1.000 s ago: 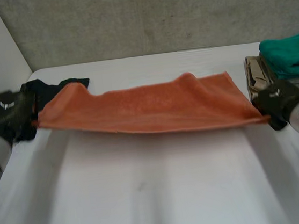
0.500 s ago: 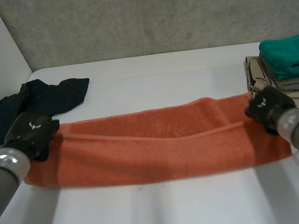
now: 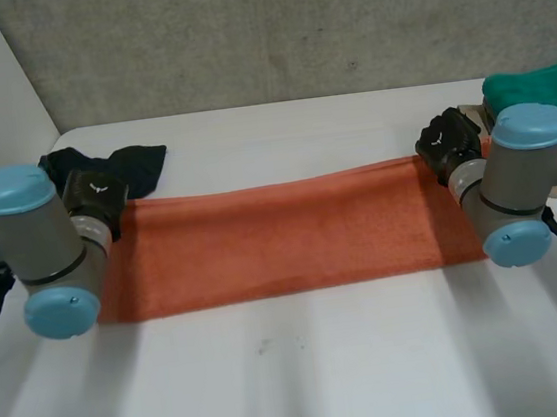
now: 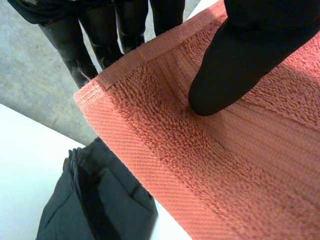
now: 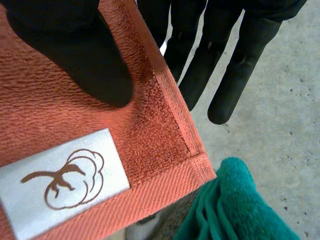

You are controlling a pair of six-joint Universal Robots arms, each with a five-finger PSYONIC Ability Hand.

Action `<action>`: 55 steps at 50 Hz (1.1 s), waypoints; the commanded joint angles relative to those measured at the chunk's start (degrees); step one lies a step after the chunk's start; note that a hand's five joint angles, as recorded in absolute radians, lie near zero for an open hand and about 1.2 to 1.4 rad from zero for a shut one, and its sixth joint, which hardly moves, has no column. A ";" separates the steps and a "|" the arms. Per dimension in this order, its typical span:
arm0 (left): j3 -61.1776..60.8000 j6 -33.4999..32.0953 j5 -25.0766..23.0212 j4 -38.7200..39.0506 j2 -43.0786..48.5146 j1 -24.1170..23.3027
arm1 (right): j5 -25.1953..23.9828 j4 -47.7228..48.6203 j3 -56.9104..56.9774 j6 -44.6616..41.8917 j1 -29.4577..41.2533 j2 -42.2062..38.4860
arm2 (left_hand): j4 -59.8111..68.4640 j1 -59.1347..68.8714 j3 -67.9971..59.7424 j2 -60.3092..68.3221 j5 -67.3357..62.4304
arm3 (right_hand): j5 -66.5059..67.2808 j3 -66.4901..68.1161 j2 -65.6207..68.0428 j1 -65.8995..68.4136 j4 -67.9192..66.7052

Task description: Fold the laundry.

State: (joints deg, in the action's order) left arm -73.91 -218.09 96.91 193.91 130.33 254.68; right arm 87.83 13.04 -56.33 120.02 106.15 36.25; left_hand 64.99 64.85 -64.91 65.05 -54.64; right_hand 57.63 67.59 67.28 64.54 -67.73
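Pinching the orange towel [image 3: 281,233] at its far left corner with the left hand [image 3: 96,199], thumb on top and fingers behind the edge. Same grip with the right hand [image 3: 444,141] at the far right corner. Lowered since a second ago: no more sagging in the air, now stretched out with its far edge still held above the surface [image 3: 298,377], between the dark garment [image 3: 141,164] and the teal stack [image 3: 537,93]. Probably ready for release and the next fold.

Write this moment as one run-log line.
towel: stretched out wide | left hand: pinching one end corner | right hand: pinching other end corner | stack: beside right hand
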 commanded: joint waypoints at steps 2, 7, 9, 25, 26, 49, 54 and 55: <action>3.42 0.03 0.65 -0.02 2.21 -2.87 | -0.64 4.54 0.53 1.01 0.46 -1.80 | -54.99 -54.85 54.91 -55.05 54.64 | -57.63 -57.59 -57.28 -54.54 57.73; 1.93 0.12 0.74 -0.02 1.24 -4.98 | -0.65 4.63 -4.13 4.78 0.55 3.55 | -54.99 -54.85 54.91 -55.05 54.64 | -57.63 -57.59 -57.28 -54.54 57.73; 0.97 0.12 0.91 -0.02 0.11 -4.99 | -0.73 4.28 -7.80 9.15 0.20 7.76 | -54.99 -54.85 54.91 -55.05 54.64 | -57.63 -57.59 -57.28 -54.54 57.73; -17.84 9.34 -3.12 0.94 -21.95 -4.28 | -11.35 -19.17 -25.13 28.34 -8.76 26.59 | -54.27 -54.13 54.19 -54.33 53.93 | -31.52 -31.47 -31.16 -28.42 31.61; -19.67 11.01 -5.04 1.55 -22.92 -4.28 | -11.98 -19.89 -26.01 28.34 -9.29 26.51 | -53.77 -53.63 53.69 -53.83 53.43 | -29.81 -29.76 -29.46 -26.72 29.91; -26.64 14.19 -12.80 5.08 -24.07 -3.32 | -14.36 -2.67 -33.41 18.68 -13.78 17.11 | -52.42 -52.28 52.34 -52.48 52.08 | 12.15 12.20 12.50 15.24 -12.05; -26.72 14.19 -12.71 5.08 -24.33 -3.32 | -8.83 -0.65 -33.76 16.57 -16.32 17.98 | -52.42 -52.28 52.34 -52.48 52.08 | 12.37 12.41 12.72 15.46 -12.27; -26.72 14.27 -12.71 4.99 -24.42 -3.32 | -7.69 0.31 -34.28 16.65 -16.94 18.68 | -52.42 -52.28 52.34 -52.48 52.08 | 12.37 12.41 12.72 15.46 -12.27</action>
State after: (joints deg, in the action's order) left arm -100.56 -203.93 84.04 199.01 106.23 251.38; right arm 74.77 11.32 -90.21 138.61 91.77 53.92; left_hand 11.66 10.68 -12.34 11.92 -2.79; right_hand 55.66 67.40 67.55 61.19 -67.49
